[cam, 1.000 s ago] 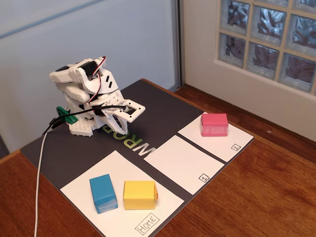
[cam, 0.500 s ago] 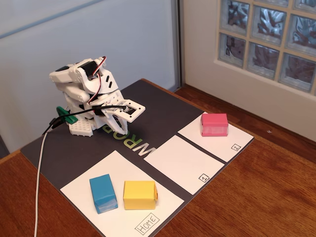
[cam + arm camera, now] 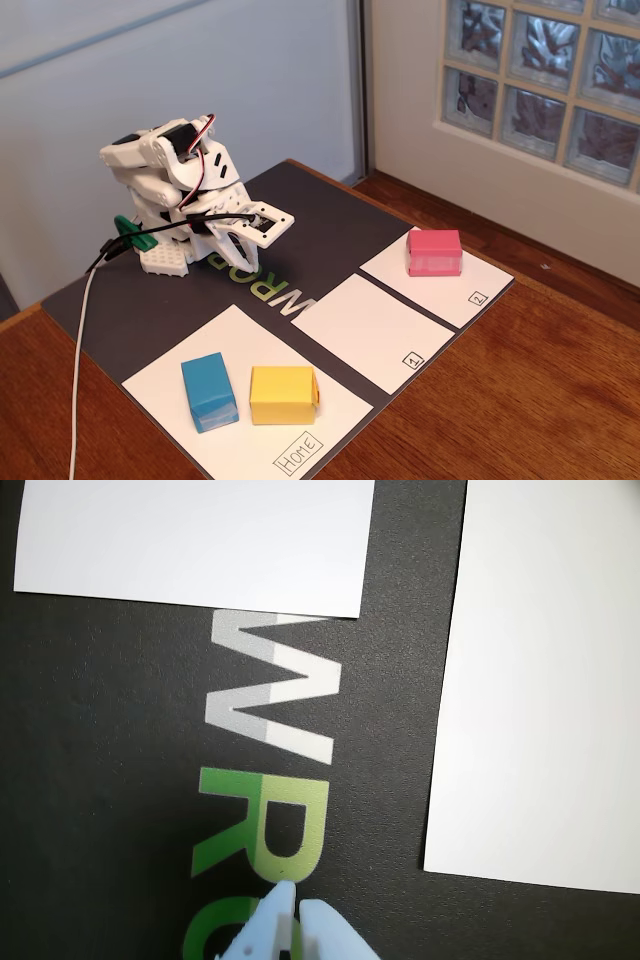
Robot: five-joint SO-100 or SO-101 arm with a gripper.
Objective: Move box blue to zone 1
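In the fixed view the blue box [image 3: 209,391] sits on the left part of the white panel marked "Home" [image 3: 232,338], near the front edge. Zone 1 [image 3: 365,328], the middle white panel with a boxed "1", has nothing on it. The white arm is folded low at the back left of the dark mat, far from the box. Its gripper [image 3: 237,258] points down at the mat. In the wrist view the gripper [image 3: 297,908] is shut, its tips together over the green letters, holding nothing. The blue box is out of the wrist view.
A yellow box [image 3: 283,394] stands just right of the blue one on the Home panel. A pink box [image 3: 434,252] sits on the panel marked "2" [image 3: 468,288]. A white cable [image 3: 80,350] runs off the mat's left front. Wall and glass blocks rise behind.
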